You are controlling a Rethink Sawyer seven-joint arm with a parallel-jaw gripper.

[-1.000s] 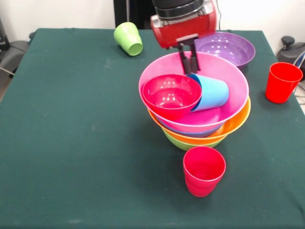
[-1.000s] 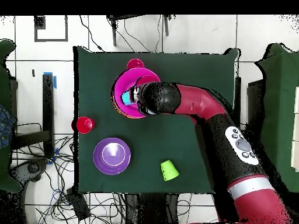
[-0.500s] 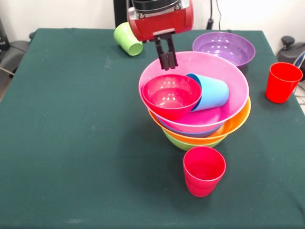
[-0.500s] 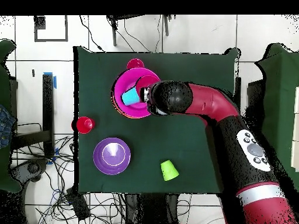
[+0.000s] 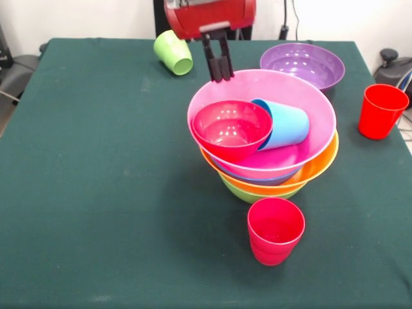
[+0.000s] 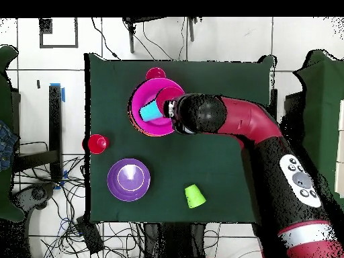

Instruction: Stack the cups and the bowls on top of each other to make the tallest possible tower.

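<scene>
The tower stands mid-table: a wide pink bowl (image 5: 308,96) nested on blue, orange (image 5: 317,168) and lime green (image 5: 247,193) bowls. Inside the pink bowl sit the small red bowl (image 5: 232,129) and the sky blue cup (image 5: 288,125), which lies on its side. My gripper (image 5: 219,72) hangs just above the pink bowl's far rim, shut and empty. In the overhead view the arm's head (image 6: 195,114) covers the gripper beside the pink bowl (image 6: 153,94). One red cup (image 5: 275,230) stands in front of the tower and another (image 5: 381,111) at the right edge.
A purple bowl (image 5: 302,64) stands behind the tower to the right. A lime green cup (image 5: 174,53) lies on its side at the far edge, left of the arm. In the overhead view they are the purple bowl (image 6: 129,179) and green cup (image 6: 195,195).
My gripper has lifted out of the pink bowl, away from the blue cup's rim, and moved left toward the far rim. The cups and bowls have not moved.
</scene>
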